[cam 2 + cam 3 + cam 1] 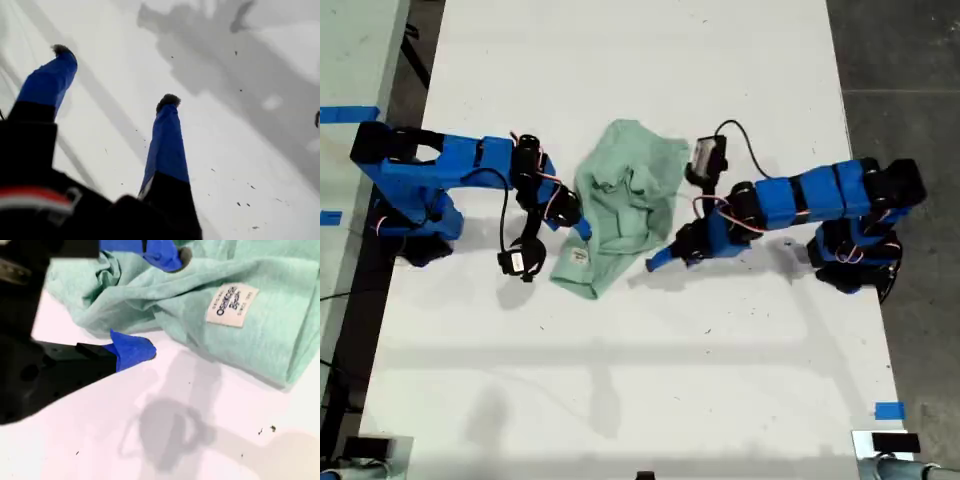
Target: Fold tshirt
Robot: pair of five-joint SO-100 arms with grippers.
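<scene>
The tshirt (pixel 625 200) lies crumpled in a pale mint-green heap on the white table (pixel 640 380), mid-table in the exterior view, its white label (pixel 579 256) face up near the lower left of the heap. My second gripper (pixel 582 228) comes in from the exterior view's left. It stands open astride the shirt's edge (pixel 130 300): one blue fingertip (pixel 165 255) rests on the cloth, the other (pixel 132 350) on the table, with the label (pixel 232 305) close by. My first gripper (pixel 657 262), from the exterior view's right, is open (pixel 116 75) over bare table just beside the shirt.
Both arm bases stand at the table's side edges in the exterior view. Blue tape marks sit at the exterior view's upper left (pixel 348 113) and lower right (pixel 888 410). Dark floor (pixel 910 60) lies beyond the table's right edge.
</scene>
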